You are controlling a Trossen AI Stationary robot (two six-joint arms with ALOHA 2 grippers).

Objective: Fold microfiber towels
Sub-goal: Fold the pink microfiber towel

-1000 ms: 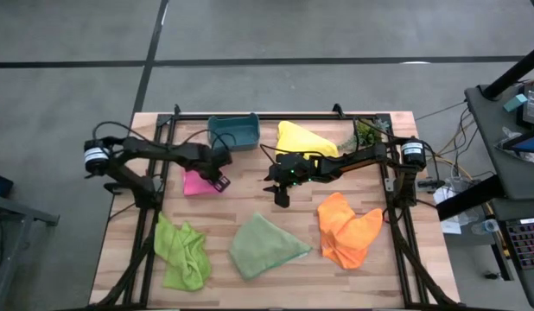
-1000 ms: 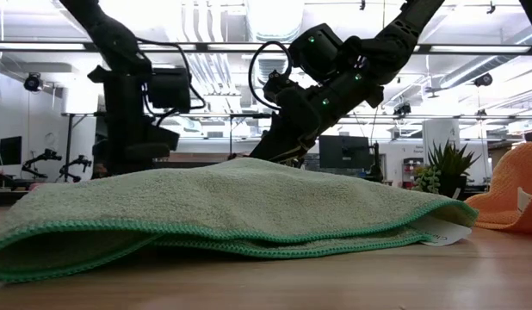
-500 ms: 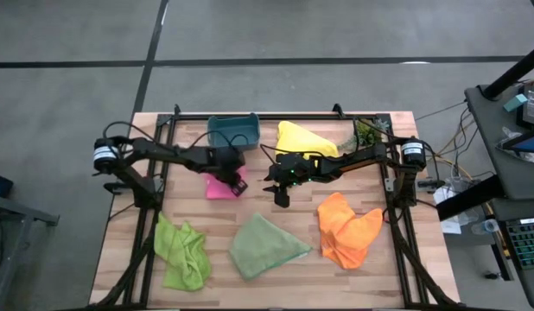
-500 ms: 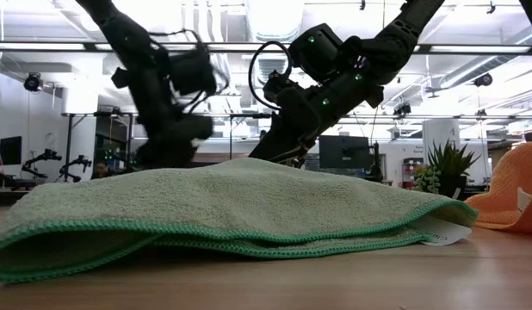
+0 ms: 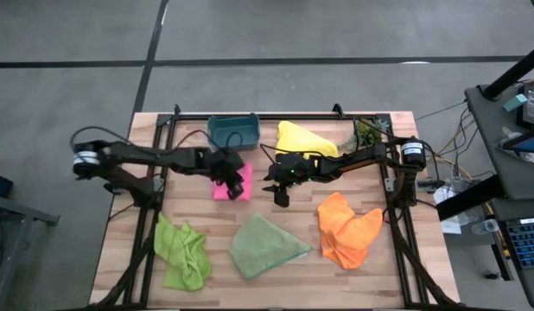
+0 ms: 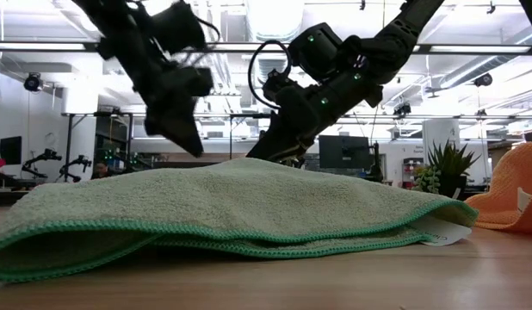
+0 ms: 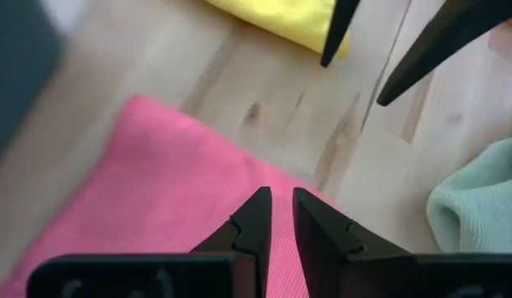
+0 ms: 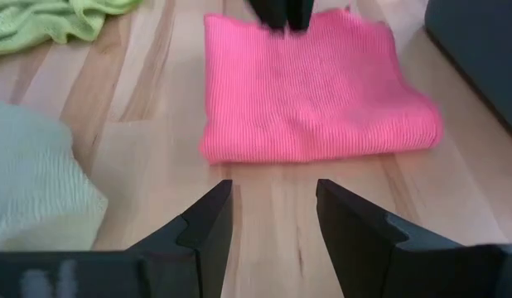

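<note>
The pink towel (image 5: 220, 190) lies folded flat on the table below the teal bin; it also shows in the right wrist view (image 8: 314, 91). My left gripper (image 5: 238, 185) hangs over the towel's right part, slanting down toward the table's right, its fingertips (image 7: 278, 217) almost together with nothing seen between them. My right gripper (image 5: 280, 192) stands open a little right of the towel, above bare wood (image 8: 272, 215), pointing at it. The yellow towel (image 5: 306, 138), orange towel (image 5: 346, 229), sage green towel (image 5: 265, 246) and lime green towel (image 5: 182, 250) lie loose on the table. My left gripper's tips stand over the pink towel near its right edge (image 7: 264, 248). They do not touch it. The towel lies flat, with no part drawn up.
The teal bin (image 5: 233, 131) stands at the far edge beside the yellow towel, and a plant sprig (image 5: 368, 131) at the far right. The sage green towel fills the low view's front (image 6: 231, 207). Bare wood (image 5: 258, 203) shows between the pink towel and the right gripper.
My left gripper has gone toward the table's right edge, and the pink towel has slid that way along the table with it, staying flat. The gripper has then risen and tipped to a shallower slant. My right gripper has kept still.
</note>
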